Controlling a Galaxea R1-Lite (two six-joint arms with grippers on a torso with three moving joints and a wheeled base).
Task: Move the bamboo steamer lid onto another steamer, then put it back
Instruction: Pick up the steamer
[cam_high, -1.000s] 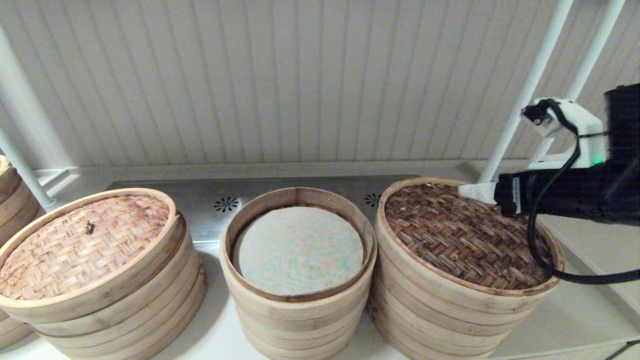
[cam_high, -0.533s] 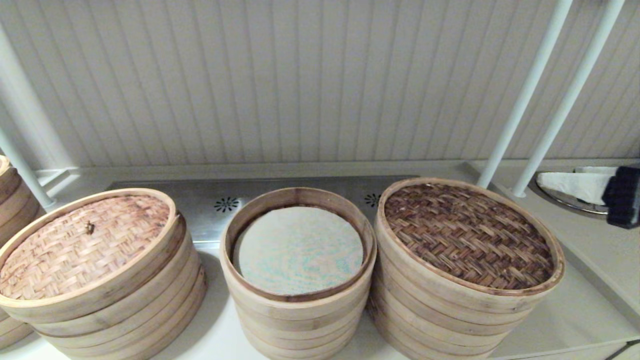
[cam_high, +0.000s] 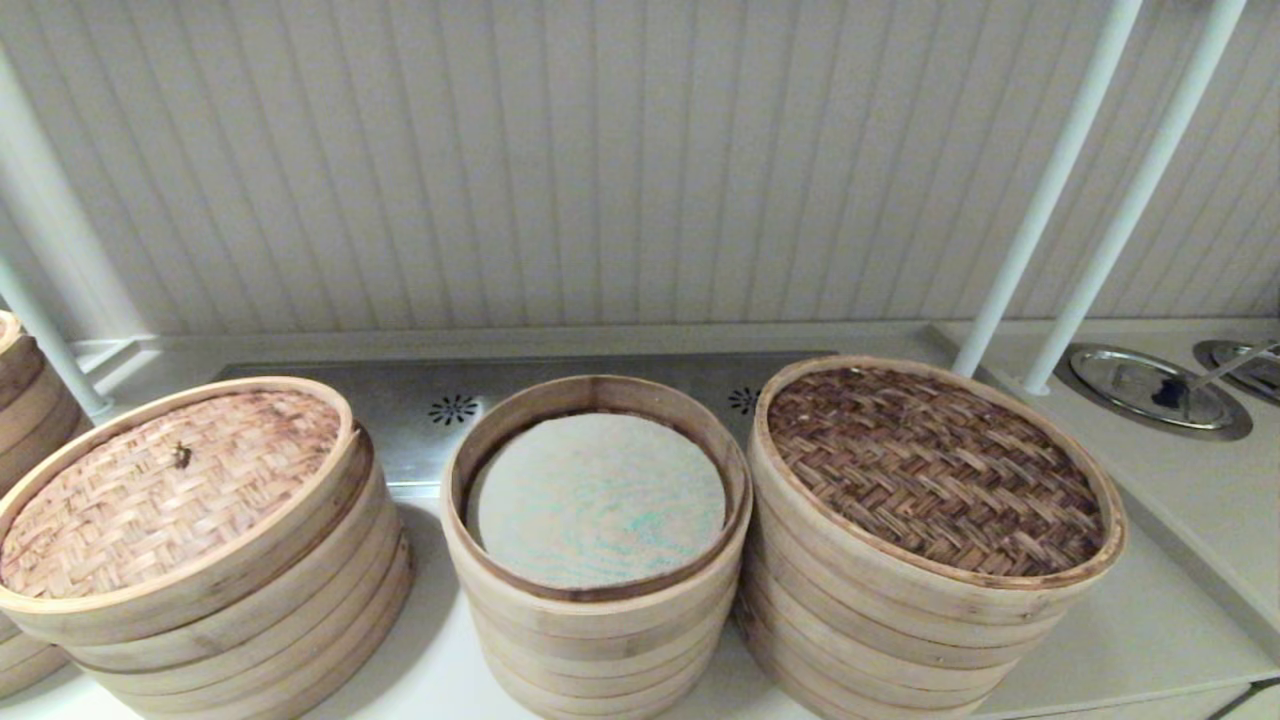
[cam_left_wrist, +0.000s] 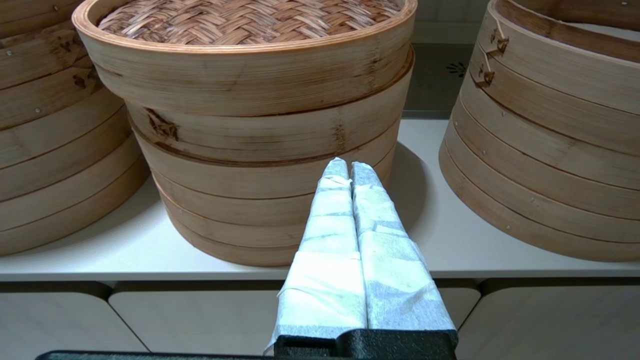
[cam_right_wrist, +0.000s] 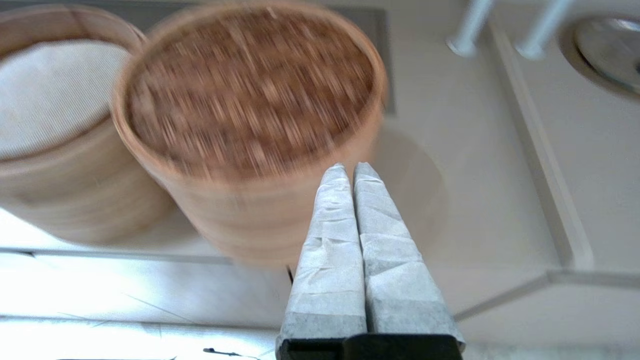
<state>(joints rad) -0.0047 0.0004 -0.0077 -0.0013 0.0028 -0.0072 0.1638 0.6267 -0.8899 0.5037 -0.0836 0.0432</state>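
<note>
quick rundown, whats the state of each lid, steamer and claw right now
bamboo steamer lid: seated flat on the right stack, nothing touching it
another steamer: uncovered, grey-green liner showing
tan woven lid: closed on the left stack
left claw: shut, empty, low in front of the left stack
right claw: shut, empty, off the lid and in front of the right stack
metal dish: set into the counter, utensil resting in it

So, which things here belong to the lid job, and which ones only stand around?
Belong to the job:
- bamboo steamer lid, dark weave, on the rightmost stack
- open steamer, grey-green liner, in the middle
- right gripper, shut, empty

Only standing around:
- tan lid on the left stack
- metal dish
- left gripper, shut, empty
</note>
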